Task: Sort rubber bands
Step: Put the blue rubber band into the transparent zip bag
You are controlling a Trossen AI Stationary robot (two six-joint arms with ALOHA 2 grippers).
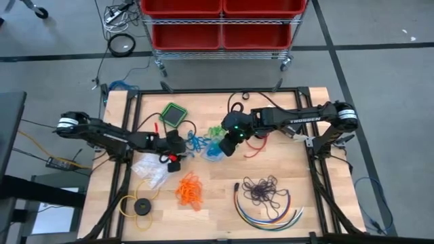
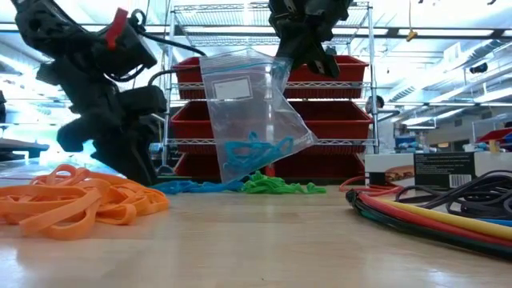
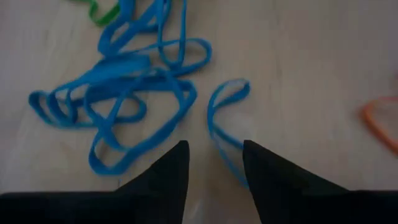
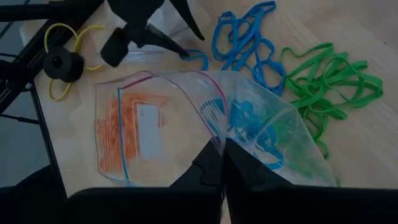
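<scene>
Right pincer pinches clear bag; blue bands inside.

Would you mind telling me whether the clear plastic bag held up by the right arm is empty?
Not empty. The clear bag hangs from the shut right gripper, with blue rubber bands gathered in its bottom.

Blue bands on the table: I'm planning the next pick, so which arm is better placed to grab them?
Left. The left gripper hovers open right over the loose blue bands, while the right gripper is shut on the clear bag, holding it up.
</scene>
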